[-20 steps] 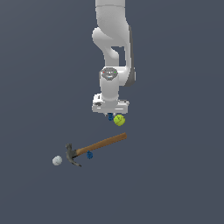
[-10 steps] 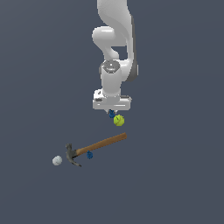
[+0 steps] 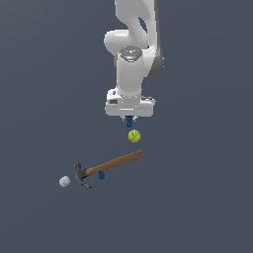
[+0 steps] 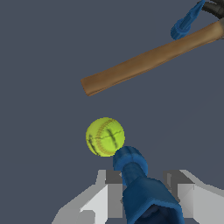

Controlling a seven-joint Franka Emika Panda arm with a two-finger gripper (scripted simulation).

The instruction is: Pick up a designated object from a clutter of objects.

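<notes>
Clamped in the hand [image 4: 144, 192], the dark blue bolt [image 4: 131, 168] hangs above the surface [image 3: 197, 197], with the yellow-green ball [image 4: 105, 136] just beyond it, then the hammer [image 4: 148, 59] and the brighter blue piece [image 4: 186, 24].
</notes>
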